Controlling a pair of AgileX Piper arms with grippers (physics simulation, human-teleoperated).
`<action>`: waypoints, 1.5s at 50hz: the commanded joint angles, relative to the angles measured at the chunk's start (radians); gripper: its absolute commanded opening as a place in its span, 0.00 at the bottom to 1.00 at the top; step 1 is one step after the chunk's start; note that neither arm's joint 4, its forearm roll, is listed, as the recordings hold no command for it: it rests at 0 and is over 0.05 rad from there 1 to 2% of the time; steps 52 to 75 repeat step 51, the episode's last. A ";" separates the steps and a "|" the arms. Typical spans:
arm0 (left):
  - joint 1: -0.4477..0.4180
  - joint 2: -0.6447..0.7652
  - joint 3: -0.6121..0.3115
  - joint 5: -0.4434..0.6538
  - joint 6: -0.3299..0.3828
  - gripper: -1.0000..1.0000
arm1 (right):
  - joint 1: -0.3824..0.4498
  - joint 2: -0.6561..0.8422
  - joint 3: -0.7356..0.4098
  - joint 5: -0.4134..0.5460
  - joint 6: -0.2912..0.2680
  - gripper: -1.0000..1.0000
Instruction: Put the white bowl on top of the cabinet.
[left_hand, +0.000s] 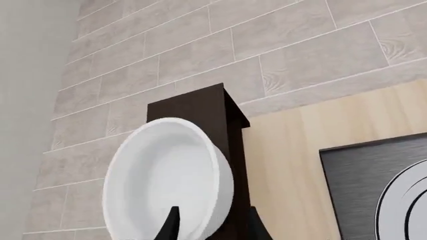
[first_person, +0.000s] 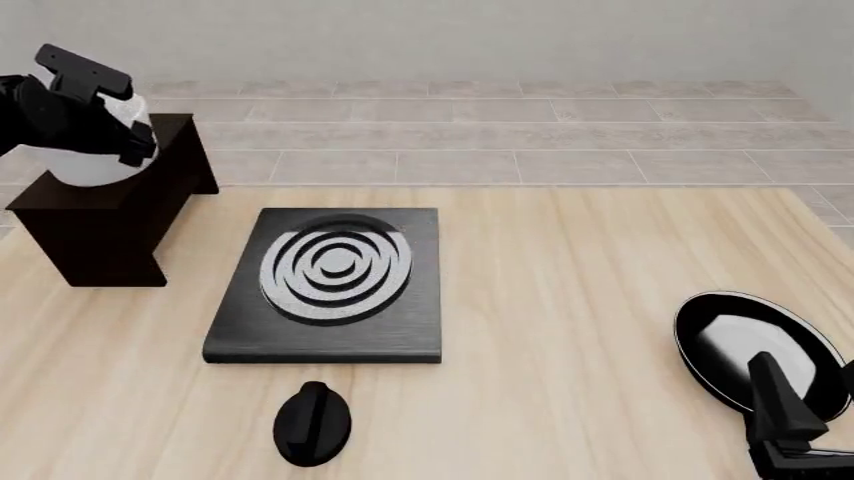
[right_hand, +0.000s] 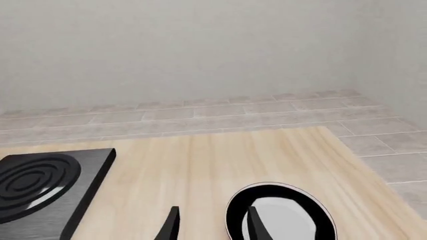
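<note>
On the bench (first_person: 561, 300), the cabinet (first_person: 114, 225) stands at the far left. Your left end effector (first_person: 114, 130) reaches in over its top, open around the white bowl's rim, tilted. Your right end effector (first_person: 787, 420) rests near right, fingers spread, over the pan (first_person: 747, 345).

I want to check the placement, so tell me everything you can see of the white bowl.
The white bowl is plain, glossy, round and deep, with tall walls. The left gripper is open around its rim, one finger inside, one outside. It is over the dark cabinet top at the table's far left; whether it rests there cannot be told.
</note>
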 joint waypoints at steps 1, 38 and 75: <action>0.006 -0.019 -0.019 0.005 0.035 1.00 | 0.002 -0.003 0.000 0.001 -0.005 1.00; -0.124 -0.412 0.213 -0.094 -0.089 1.00 | -0.002 -0.003 0.000 0.002 -0.002 1.00; -0.190 -0.613 0.447 -0.210 -0.110 1.00 | -0.001 -0.003 0.000 0.002 -0.003 1.00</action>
